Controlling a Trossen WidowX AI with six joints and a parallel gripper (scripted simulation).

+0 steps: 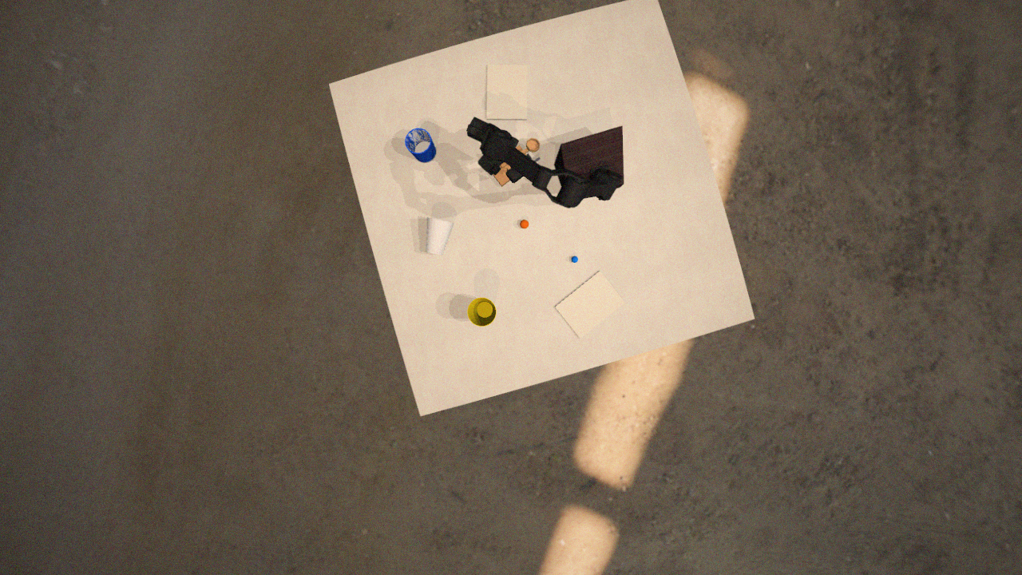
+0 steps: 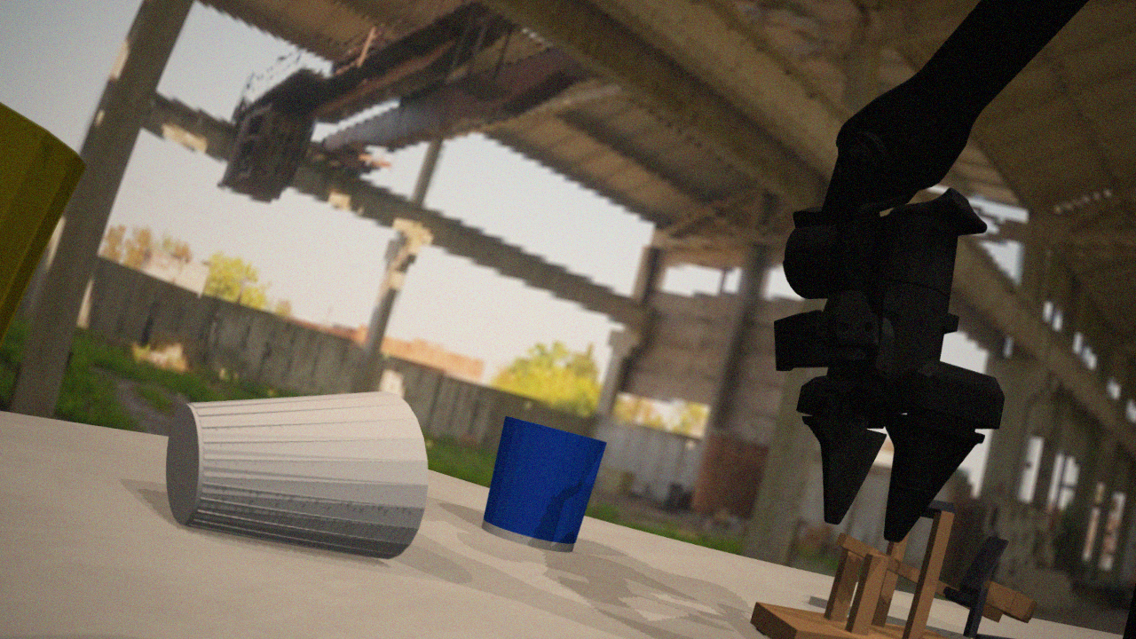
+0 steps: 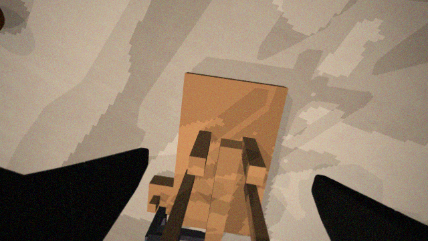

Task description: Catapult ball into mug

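Observation:
The wooden catapult (image 1: 503,175) (image 2: 794,622) (image 3: 214,104) stands on the table, partly hidden under the arm in the overhead view. Its round cup (image 1: 532,144) shows beside the arm; I cannot tell if anything lies in it. My gripper (image 2: 863,530) (image 3: 229,169) is open and empty, pointing down above the catapult's posts. The blue mug (image 1: 427,152) (image 2: 544,485) stands upright on the table, left of the catapult in the overhead view. An orange ball (image 1: 524,224) and a smaller blue ball (image 1: 574,259) lie apart on the table.
A white cup (image 1: 437,237) (image 2: 302,477) lies on its side. A yellow cup (image 1: 482,312) (image 2: 27,206) stands beyond it. Two cream flat pads (image 1: 505,93) (image 1: 589,303) lie on the table. A dark wooden block (image 1: 599,148) is beside the arm's base.

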